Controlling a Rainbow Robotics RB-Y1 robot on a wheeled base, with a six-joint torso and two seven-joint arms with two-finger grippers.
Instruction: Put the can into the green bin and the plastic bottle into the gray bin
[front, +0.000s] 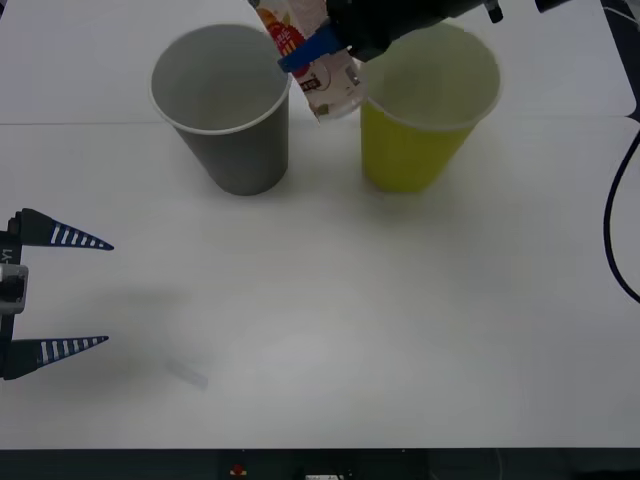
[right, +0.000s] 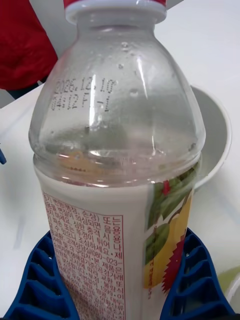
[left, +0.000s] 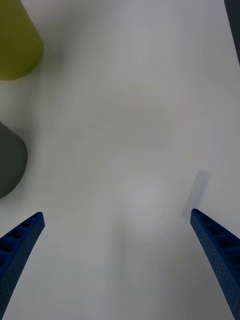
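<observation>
Two bins (gray bin (front: 222, 105), green bin (front: 425, 110)), right gripper (front: 318, 50) clamping one plastic bottle (front: 315, 62), left gripper (front: 82, 293) wide

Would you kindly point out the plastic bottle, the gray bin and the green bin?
plastic bottle (right: 117, 150): right wrist view, clear shoulder above the label.
gray bin (front: 245, 150): front view, outer wall.
green bin (front: 405, 150): front view, outer wall.

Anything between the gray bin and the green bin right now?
Front view: the plastic bottle, held in the right gripper, hangs above the gap between the gray bin and the green bin.
</observation>
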